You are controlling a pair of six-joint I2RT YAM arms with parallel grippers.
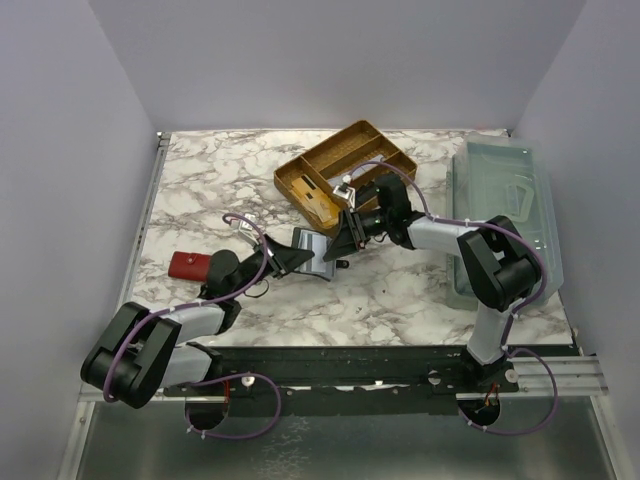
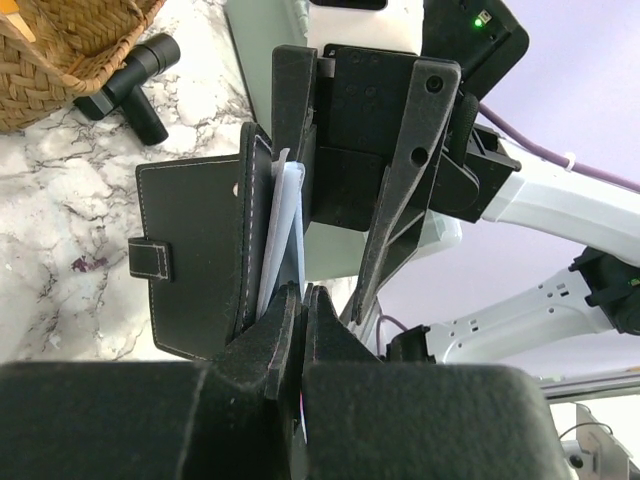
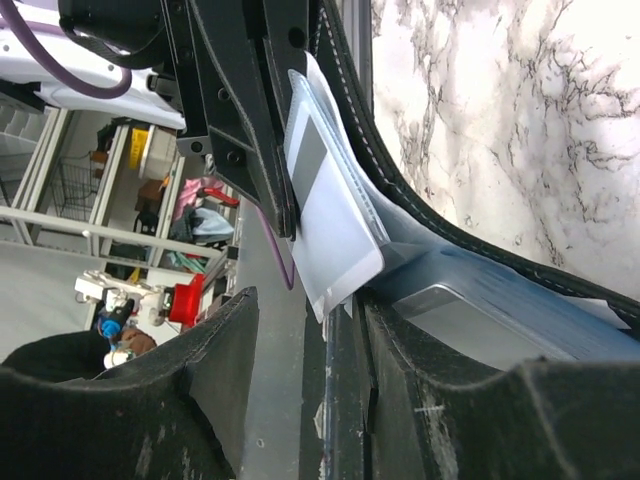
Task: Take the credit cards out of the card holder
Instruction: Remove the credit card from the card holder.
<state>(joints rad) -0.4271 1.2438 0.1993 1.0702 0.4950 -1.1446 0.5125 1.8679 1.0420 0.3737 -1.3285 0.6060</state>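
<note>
Your left gripper pinches the card holder steady so your parted right gripper straddles the credit cards.

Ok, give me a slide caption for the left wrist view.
Left tool pinches the black card holder; the open right tool meets its pale credit cards.

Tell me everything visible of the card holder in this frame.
The card holder is a black, leather-looking fold with white edge stitching and a small strap tab on its outer face. It is open and appears lifted over the marble table. The left hand pinches its edge. Pale grey-blue credit cards fan out of its inside, one corner lying inside the open right hand.
</note>
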